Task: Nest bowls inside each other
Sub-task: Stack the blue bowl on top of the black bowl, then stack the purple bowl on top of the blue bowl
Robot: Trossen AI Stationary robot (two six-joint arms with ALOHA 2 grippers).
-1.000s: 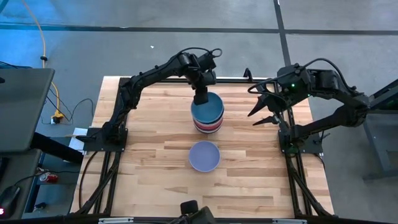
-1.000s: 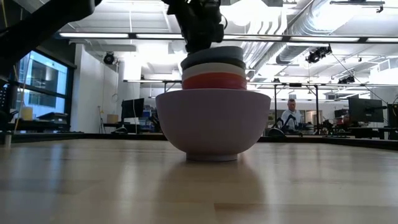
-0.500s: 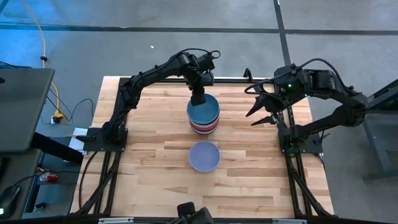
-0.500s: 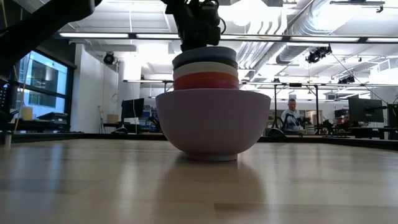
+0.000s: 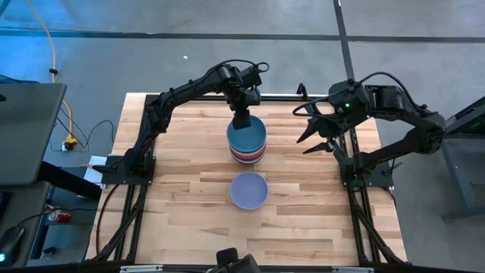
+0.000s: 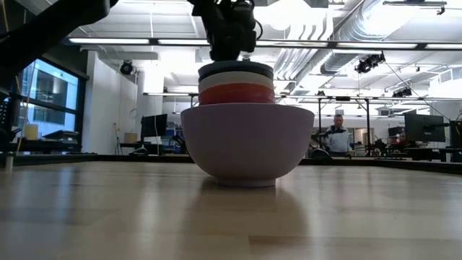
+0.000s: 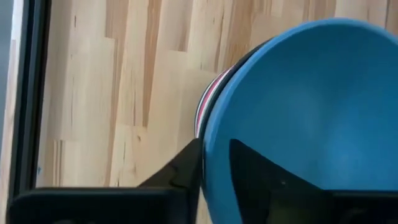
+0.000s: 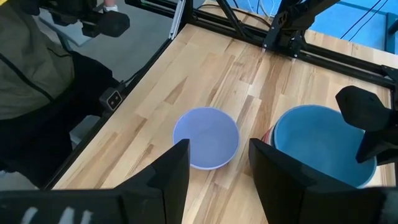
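wood table (image 5: pixel 182 197), lavender bowl (image 6: pixel 247 143) hiding most of bowl stack (image 6: pixel 236 85)

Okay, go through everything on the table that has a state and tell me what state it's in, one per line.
Blue bowl: nested on top of the stack, left end effector astride its rim.
Stack of bowls: upright on the table.
Lavender bowl: upright, alone, empty.
Right end effector: open, empty, hanging clear of the bowls.

High view looks straight down on the whole table (image 5: pixel 182 189). Low view sits at tabletop level, close in front of the lavender bowl (image 6: pixel 247 143), which the high view shows at six o'clock of the stack (image 5: pixel 247 140)
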